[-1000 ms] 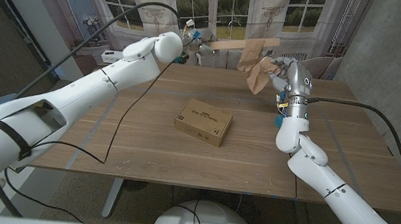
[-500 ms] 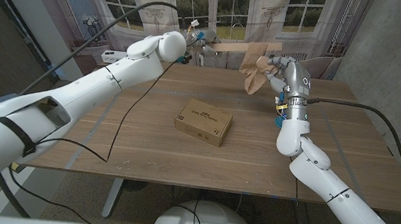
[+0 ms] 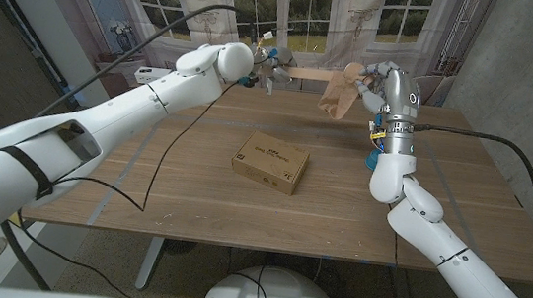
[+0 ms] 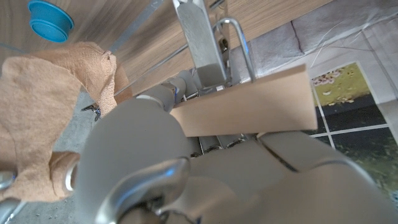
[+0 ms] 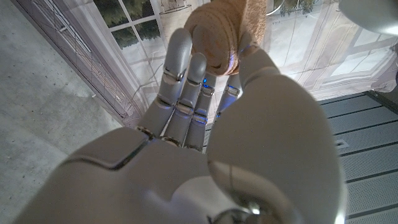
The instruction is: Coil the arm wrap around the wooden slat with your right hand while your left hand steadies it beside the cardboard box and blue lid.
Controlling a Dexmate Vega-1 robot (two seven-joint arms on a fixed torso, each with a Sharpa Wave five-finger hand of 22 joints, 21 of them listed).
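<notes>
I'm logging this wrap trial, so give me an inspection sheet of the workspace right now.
Surface: wooden table, bare around the box.
Job's things: wooden slat held up in the air; tan arm wrap hangs from it; cardboard box mid-table; blue lid on the table.
Clutter: nothing seen.
Hands: left hand holds the slat; right hand holds the wrap roll.
Cables: black cable trails over the table.
Surroundings: windows behind.
</notes>
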